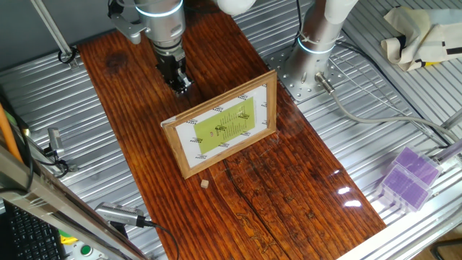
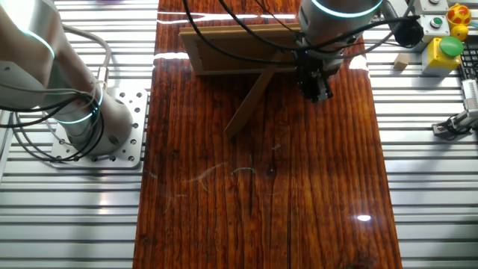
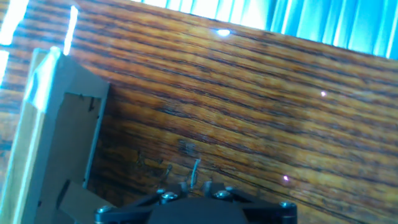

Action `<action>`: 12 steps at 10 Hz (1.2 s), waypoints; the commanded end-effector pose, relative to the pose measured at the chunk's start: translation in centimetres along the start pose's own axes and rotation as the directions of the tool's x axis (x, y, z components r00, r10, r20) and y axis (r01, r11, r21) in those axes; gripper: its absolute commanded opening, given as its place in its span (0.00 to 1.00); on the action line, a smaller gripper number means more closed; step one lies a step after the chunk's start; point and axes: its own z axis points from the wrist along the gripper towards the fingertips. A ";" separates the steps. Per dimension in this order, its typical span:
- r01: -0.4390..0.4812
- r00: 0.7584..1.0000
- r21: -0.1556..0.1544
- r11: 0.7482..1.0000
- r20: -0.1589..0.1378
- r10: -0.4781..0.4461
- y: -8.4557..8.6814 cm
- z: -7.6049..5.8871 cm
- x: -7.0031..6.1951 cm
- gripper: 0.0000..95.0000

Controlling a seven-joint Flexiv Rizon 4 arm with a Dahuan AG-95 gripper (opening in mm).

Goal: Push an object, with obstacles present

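The tiny pale wooden cube [image 1: 205, 184] lies on the dark wood board, just in front of the picture frame's near left corner. The light-wood picture frame [image 1: 220, 124] stands propped upright, with its yellow-green sheet facing the cube. Its brown back shows in the other fixed view [image 2: 239, 48] and in the hand view [image 3: 56, 143]. My gripper [image 1: 179, 81] is behind the frame, on the side away from the cube, well above the board. Its fingers look closed together and empty [image 2: 314, 88]. The cube is hidden in the other fixed view and the hand view.
The frame's kickstand [image 2: 250, 101] slants out across the board behind it. Purple boxes [image 1: 408, 177] sit on the metal table at the right. The arm's base [image 1: 315, 43] stands beside the board. A button box [image 2: 444, 48] and a small beige block [image 2: 401, 62] lie off the board.
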 end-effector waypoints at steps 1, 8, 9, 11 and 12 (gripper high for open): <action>0.005 1.000 0.000 1.000 -0.002 -0.005 0.0 0.0 0.0 0.00; -0.031 0.995 0.005 1.000 -0.095 0.031 2.8 -7.1 -1.7 0.00; -0.027 0.995 0.004 1.000 -0.093 0.027 2.9 -7.2 -1.9 0.00; 0.003 0.995 0.014 1.000 -0.095 -0.002 2.9 -7.2 -1.8 0.00; 0.026 0.994 0.043 0.999 -0.106 -0.021 2.9 -7.2 -1.8 0.00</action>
